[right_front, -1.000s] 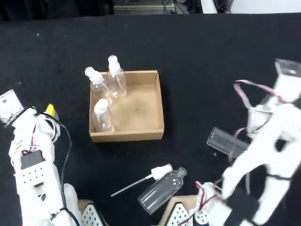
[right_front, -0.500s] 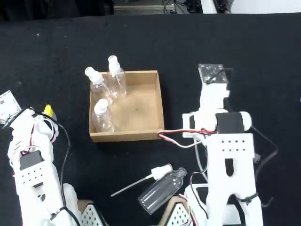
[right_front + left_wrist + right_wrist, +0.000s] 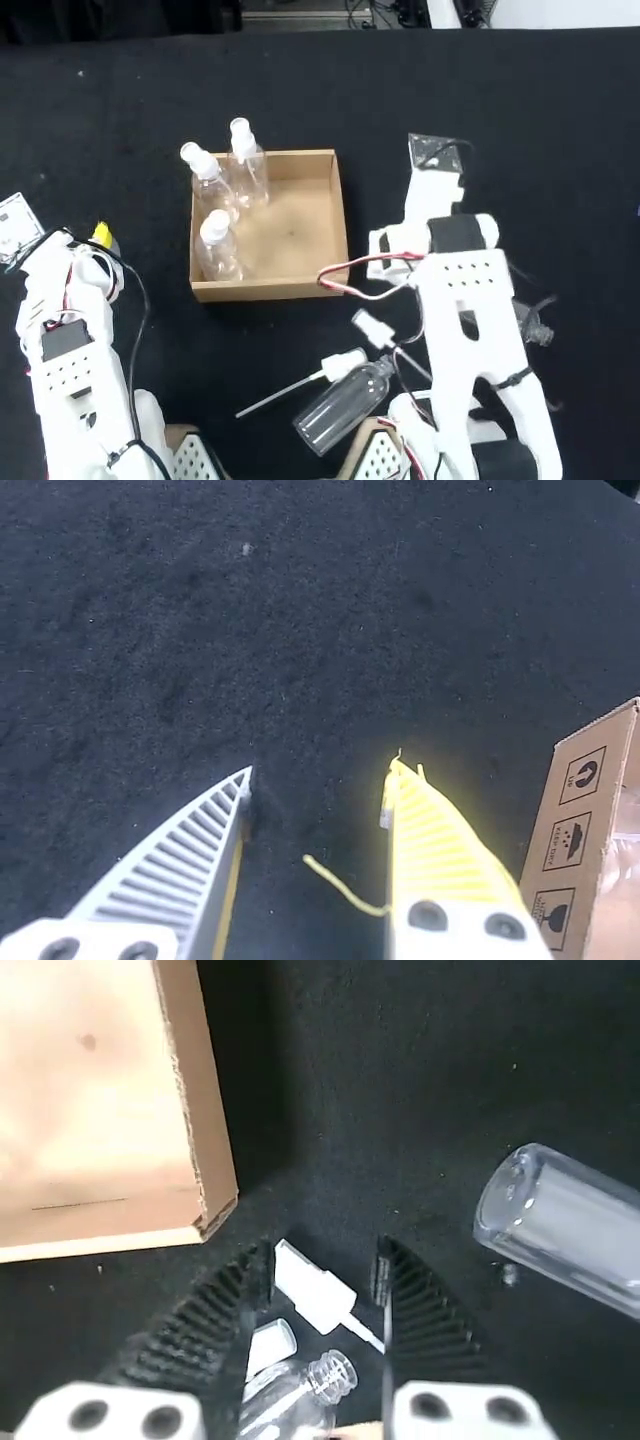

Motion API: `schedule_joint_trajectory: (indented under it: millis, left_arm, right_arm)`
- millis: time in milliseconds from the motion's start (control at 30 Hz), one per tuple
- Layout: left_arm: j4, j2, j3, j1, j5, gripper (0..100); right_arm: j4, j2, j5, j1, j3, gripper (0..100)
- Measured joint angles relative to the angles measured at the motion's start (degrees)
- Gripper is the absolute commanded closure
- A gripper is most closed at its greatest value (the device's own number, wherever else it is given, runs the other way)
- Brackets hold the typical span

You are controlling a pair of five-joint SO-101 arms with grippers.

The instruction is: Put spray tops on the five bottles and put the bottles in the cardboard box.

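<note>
Cardboard box on black bench, three capped bottles upright inside, uncapped bottle lying nearby, right gripper fingers spread around loose spray top, left gripper fingers spread over bench.

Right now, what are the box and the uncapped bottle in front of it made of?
The box looks like matte brown cardboard with raw cut edges. The bottle seems clear glossy plastic: the black table shows through, though it could be glass.
</note>
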Motion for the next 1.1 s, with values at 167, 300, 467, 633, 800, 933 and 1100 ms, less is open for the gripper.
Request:
schedule_joint_trajectory:
  millis: [167, 300, 467, 633, 800, 933, 1100]
  left_arm:
    - [0.00, 0.00, 0.00, 0.00, 0.00, 81]
    - [0.00, 0.00, 0.00, 0.00, 0.00, 81]
    - [0.00, 0.00, 0.00, -0.18, 0.00, 81]
    - [0.88, 0.00, 0.00, -0.18, 0.00, 81]
    - [0.88, 0.00, 0.00, -0.18, 0.00, 81]
    - [0.88, 0.00, 0.00, -0.18, 0.00, 81]
    - [0.88, 0.00, 0.00, -0.18, 0.00, 81]
  right_arm:
    - [7.21, -1.67, 18.64, 7.82, -4.57, 78.3]
    - [11.60, -1.58, 37.98, 12.22, -4.66, 72.4]
    - [13.27, 0.35, 47.56, 14.68, -4.66, 72.4]
    - [11.87, 4.31, 58.55, 22.86, -4.66, 71.8]
    - [7.30, 11.34, 58.02, 32.00, -4.66, 71.8]
    - [5.27, 13.36, 60.40, 36.04, -4.66, 71.8]
    - [6.24, 13.36, 62.33, 42.02, -4.31, 72.4]
